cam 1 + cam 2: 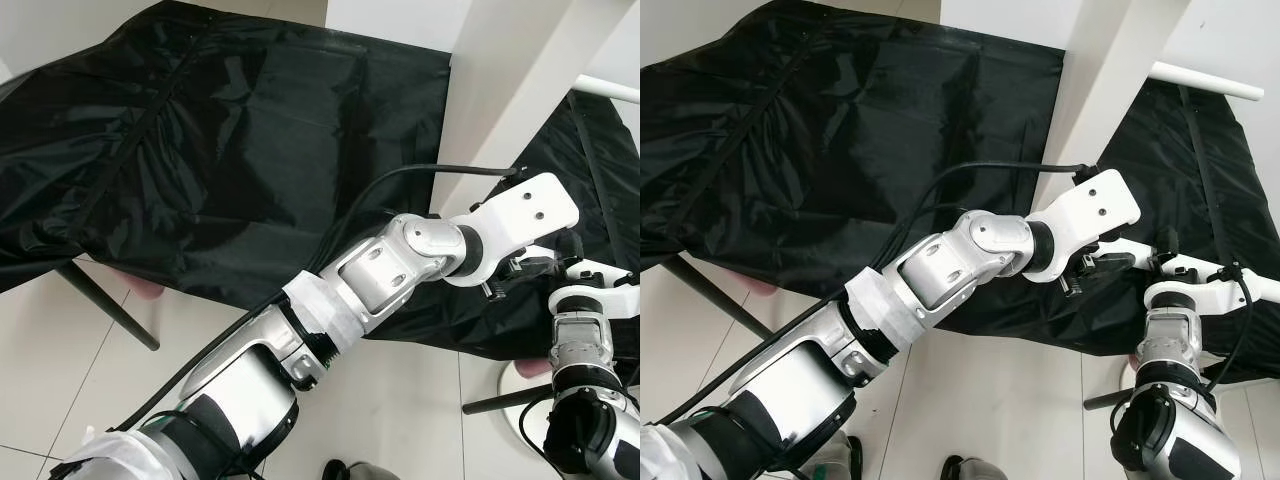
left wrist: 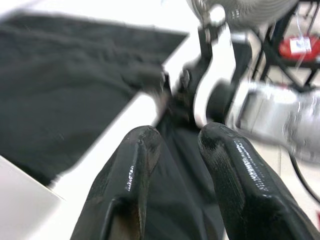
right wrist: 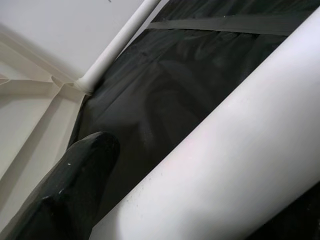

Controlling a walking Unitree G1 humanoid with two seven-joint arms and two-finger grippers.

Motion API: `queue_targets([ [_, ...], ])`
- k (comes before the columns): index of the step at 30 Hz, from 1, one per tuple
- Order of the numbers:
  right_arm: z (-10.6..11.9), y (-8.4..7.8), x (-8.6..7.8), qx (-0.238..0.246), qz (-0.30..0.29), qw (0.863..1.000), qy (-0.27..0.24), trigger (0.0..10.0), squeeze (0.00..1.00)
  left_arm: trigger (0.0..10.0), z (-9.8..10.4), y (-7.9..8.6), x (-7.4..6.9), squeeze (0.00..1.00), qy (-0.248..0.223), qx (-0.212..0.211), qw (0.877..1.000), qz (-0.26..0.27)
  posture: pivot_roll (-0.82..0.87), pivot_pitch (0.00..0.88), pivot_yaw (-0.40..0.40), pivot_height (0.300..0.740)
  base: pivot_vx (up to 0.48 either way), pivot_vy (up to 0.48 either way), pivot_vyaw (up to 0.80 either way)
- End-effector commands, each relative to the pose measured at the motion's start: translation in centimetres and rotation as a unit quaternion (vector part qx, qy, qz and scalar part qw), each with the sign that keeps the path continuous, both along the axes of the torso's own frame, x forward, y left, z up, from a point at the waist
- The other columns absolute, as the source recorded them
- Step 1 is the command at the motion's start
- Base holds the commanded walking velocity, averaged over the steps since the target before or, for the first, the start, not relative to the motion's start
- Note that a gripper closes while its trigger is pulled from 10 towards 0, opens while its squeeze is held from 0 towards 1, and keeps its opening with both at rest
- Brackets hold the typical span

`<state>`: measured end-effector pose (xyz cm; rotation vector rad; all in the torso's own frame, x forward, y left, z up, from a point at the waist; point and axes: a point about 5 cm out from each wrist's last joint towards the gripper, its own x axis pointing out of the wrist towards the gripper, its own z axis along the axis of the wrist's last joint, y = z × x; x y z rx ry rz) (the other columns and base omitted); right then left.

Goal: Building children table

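Over the black-covered worktop [image 1: 200, 150], a white table leg [image 1: 1110, 90] is seen slanting upward, just beside both hands; left hand [image 2: 175, 165] parted and empty, right hand [image 3: 75, 185] alongside, grip unclear.

My silver-and-white left arm [image 1: 400, 265] with its glossy black fingers [image 2: 135, 165] reaches over a plain matte black fabric sheet [image 1: 230, 150], beside a smooth white plastic table leg [image 3: 235, 150], above a pale off-white tiled floor [image 1: 60, 370] with thin grey seams.
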<state>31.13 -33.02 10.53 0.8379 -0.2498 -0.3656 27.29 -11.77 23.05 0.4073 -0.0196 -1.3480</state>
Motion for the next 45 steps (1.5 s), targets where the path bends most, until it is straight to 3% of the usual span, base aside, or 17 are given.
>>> queue_targets([
  [1, -7.7, 4.8, -2.2, 0.106, 0.059, 0.984, 0.13, 10.0, 0.0, 10.0, -2.3, -2.9, -3.1, 0.0, 0.04, -0.018, 0.999, -0.028, 0.22, 0.158, -0.003, 0.74, 0.0, 0.0, 0.0],
  [6, -7.5, 5.1, -2.0, 0.097, 0.071, 0.986, 0.118, 10.0, 0.0, 10.0, -3.4, -2.9, -3.0, 0.0, 0.035, -0.003, 0.999, -0.02, 0.21, 0.159, -0.002, 0.74, 0.0, 0.0, 0.0],
  [8, -6.7, 6.1, -1.2, 0.067, 0.103, 0.988, 0.094, 10.0, 0.0, 10.0, -3.9, -3.0, -1.6, 0.0, 0.038, -0.02, 0.998, 0.043, 0.18, 0.16, -0.005, 0.74, 0.0, 0.0, 0.0],
  [9, -6.7, 6.1, -1.2, 0.067, 0.103, 0.988, 0.094, 10.0, 0.0, 10.0, -3.9, -3.0, -1.6, 0.0, 0.038, -0.02, 0.998, 0.043, 0.18, 0.16, -0.005, 0.74, 0.0, 0.0, 0.0],
  [12, -5.8, 6.8, -0.5, 0.04, 0.126, 0.988, 0.075, 10.0, 0.0, 10.0, -2.9, -2.5, 0.3, 0.0, 0.066, -0.073, 0.988, 0.121, 0.18, 0.163, -0.01, 0.74, 0.0, 0.0, 0.0],
  [32, -4.0, 7.0, 0.3, 0.004, 0.156, 0.987, 0.036, 10.0, 0.0, 10.0, -2.8, -2.6, 0.4, 0.0, 0.067, -0.09, 0.987, 0.112, 0.17, 0.163, -0.019, 0.74, 0.0, -0.106, 0.0],
  [40, -2.3, 8.6, 1.1, -0.05, 0.206, 0.977, 0.007, 10.0, 0.0, 10.0, -2.9, -3.0, 0.1, 0.0, 0.059, -0.089, 0.989, 0.1, 0.18, 0.157, -0.025, 0.74, 0.0, -0.332, 0.0],
  [45, -1.9, 9.2, 1.6, -0.054, 0.214, 0.975, 0.0, 10.0, 0.0, 10.0, -2.9, -3.1, 0.1, 0.0, 0.059, -0.089, 0.99, 0.096, 0.18, 0.15, -0.03, 0.74, 0.0, -0.333, 0.0],
])
